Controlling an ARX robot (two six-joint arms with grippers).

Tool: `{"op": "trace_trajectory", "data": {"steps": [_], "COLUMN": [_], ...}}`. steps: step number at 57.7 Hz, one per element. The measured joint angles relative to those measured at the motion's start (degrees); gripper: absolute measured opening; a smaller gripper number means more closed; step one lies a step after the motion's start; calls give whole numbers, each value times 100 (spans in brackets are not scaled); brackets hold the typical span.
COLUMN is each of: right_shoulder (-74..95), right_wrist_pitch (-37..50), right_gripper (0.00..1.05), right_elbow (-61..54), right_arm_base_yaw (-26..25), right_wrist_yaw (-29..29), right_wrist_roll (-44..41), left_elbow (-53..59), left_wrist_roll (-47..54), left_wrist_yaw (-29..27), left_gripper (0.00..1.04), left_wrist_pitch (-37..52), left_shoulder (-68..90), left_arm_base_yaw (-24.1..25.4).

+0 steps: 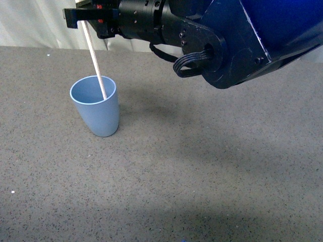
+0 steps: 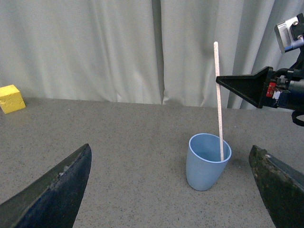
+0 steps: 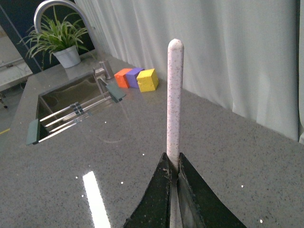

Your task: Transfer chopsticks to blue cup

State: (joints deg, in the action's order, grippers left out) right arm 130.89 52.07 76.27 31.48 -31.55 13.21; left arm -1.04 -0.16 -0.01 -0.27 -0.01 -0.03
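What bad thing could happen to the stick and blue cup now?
The long thin cream-white chopstick stands taller than the light-blue plastic cup, which rests on a narrow base. Once let go, it might lean on the rim and tip the cup. If the right gripper, shut on the stick, swings sideways, it could lever the cup over.

The chopstick has a pale cream surface, finely speckled and matt, with a smooth rounded tip. The blue cup looks like smooth, unmarked plastic with a soft satin sheen. The right gripper has matt black fingers, seemingly hard plastic. The countertop is grey speckled stone or composite, grainy-looking yet polished enough to mirror a bright light. The curtain is white cloth in soft folds. The tap is shiny metal.
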Motion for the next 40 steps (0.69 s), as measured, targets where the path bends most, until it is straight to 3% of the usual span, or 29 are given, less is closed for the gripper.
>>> {"op": "trace_trajectory", "data": {"steps": [17, 40], "right_shoulder": [17, -229], "right_wrist_pitch": [-262, 11], "right_gripper": [3, 78], "right_elbow": [-107, -385], "right_arm_base_yaw": [35, -160], "right_wrist_yaw": [87, 828], "right_wrist_roll": [-170, -37], "left_elbow": [0, 0], "left_wrist_roll": [0, 0], "left_wrist_yaw": [0, 0], "left_gripper": [98, 98], "left_wrist_pitch": [0, 0], "left_shoulder": [0, 0], "left_arm_base_yaw": [0, 0]}}
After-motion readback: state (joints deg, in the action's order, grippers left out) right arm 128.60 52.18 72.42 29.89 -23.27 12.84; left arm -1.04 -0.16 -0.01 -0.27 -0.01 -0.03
